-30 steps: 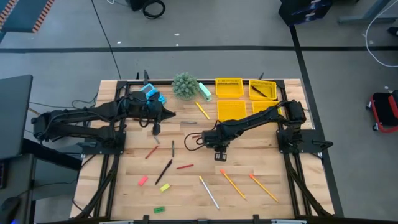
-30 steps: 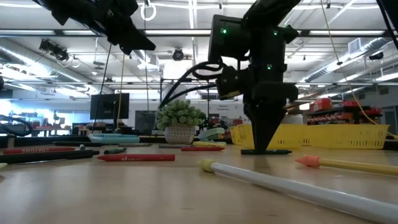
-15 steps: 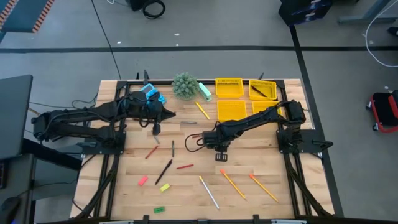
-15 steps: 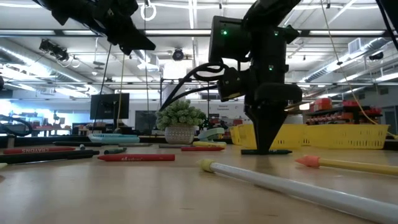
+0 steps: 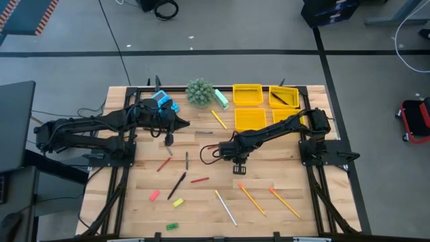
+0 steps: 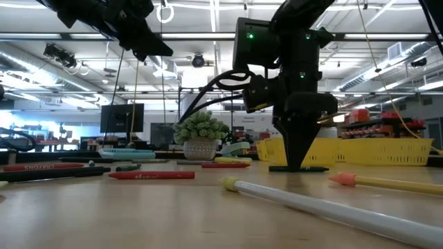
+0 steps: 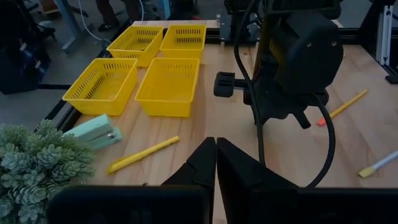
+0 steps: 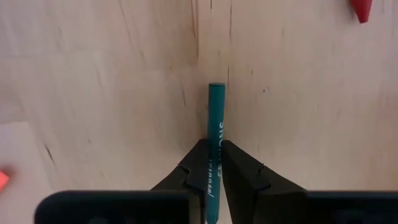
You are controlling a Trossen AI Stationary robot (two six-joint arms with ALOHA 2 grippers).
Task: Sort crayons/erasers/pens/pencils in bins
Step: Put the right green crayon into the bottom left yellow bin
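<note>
Wooden slats make up the table (image 5: 208, 195), framed in black rails on a grey floor. On the left, the left gripper (image 5: 169, 139) hangs above the boards with its fingers (image 7: 205, 163) pressed together and nothing between them, just in front of a blue calculator (image 5: 162, 101) and a green plant (image 5: 199, 91). Below it lie a red crayon (image 5: 163, 165), a dark pen (image 5: 177, 185), a second red crayon (image 5: 199, 180), then a pink eraser (image 5: 154, 195), a yellow eraser (image 5: 178, 202) and a green eraser (image 5: 173, 226) near the front edge. In the middle, the right gripper (image 8: 216, 167) stands tip-down on the table, its fingers pinching a teal crayon (image 8: 214, 134) that lies flat on the wood. Toward the right lie a whitish pencil (image 5: 226, 207) and two orange pencils (image 5: 251, 199), well apart from the four yellow bins (image 5: 247, 95) at the far edge; a dark pen rests in one bin (image 5: 285, 98).
</note>
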